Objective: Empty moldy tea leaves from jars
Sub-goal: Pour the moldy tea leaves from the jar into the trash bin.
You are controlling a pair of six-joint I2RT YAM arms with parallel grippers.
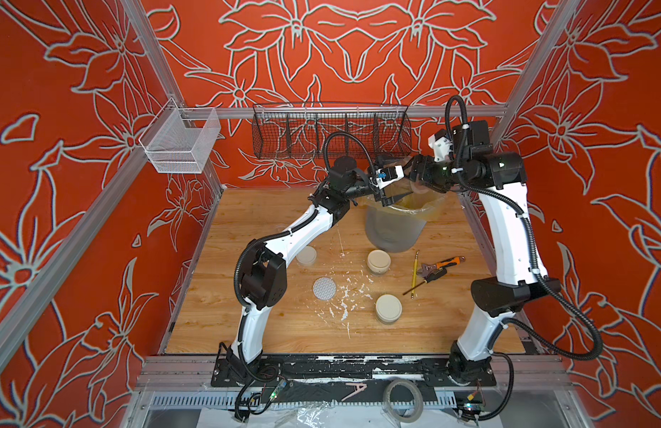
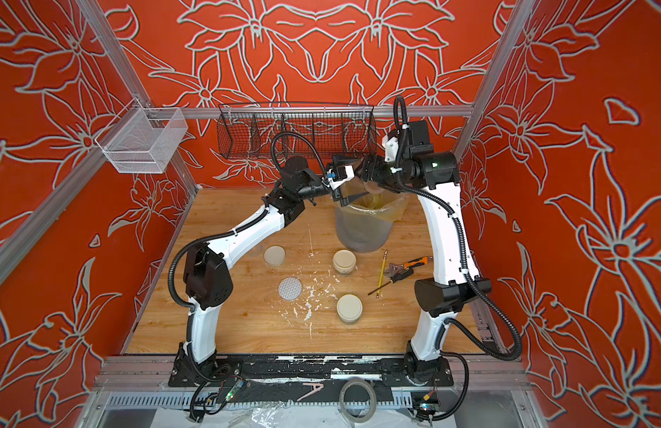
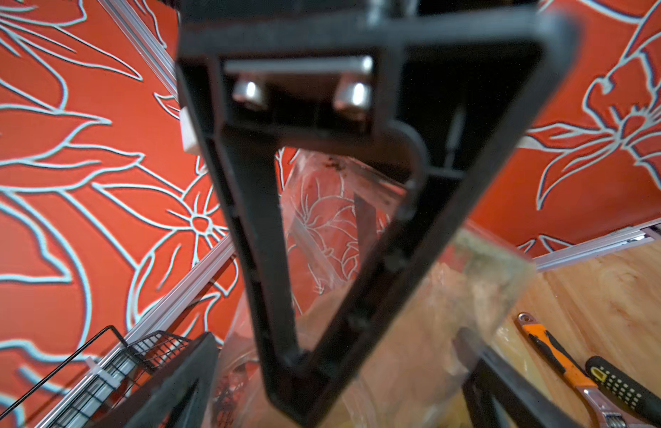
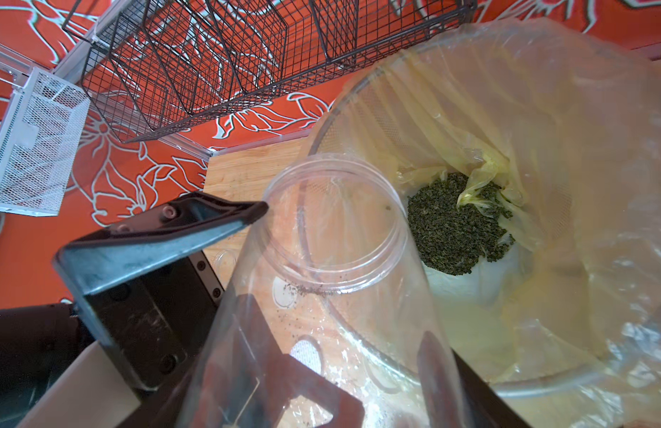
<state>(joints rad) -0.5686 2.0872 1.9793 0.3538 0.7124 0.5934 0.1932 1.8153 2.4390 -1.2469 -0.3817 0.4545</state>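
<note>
1. Jars (image 1: 388, 307) with cream lids, two of them, stand on the table (image 1: 433, 333) nearest the robot's base. A dotted lid (image 1: 324, 288) lies flat among white flakes (image 1: 344, 315). From above I cannot tell what the two hold.
2. Farther back, over the bin (image 1: 394, 237), the right claw (image 4: 344, 344) is clenched on the open jar (image 4: 332, 259). Its long axis slants from the claw down toward the bin, mouth leading.
3. Beside it the left claw (image 1: 385, 198) is spread wide, grasping nothing. One finger (image 4: 158, 229) lies just beside the jar's rim; I cannot tell whether it touches.
4. Beyond and below the mouth, the tea leaves (image 4: 455, 229) lie heaped in the bin's liner. Only specks cling at the jar's lip, so the pouring looks done, and the right arm is the one placed to carry the jar away.
5. In both top views the held jar is nearly lost behind the two wrists.
</note>
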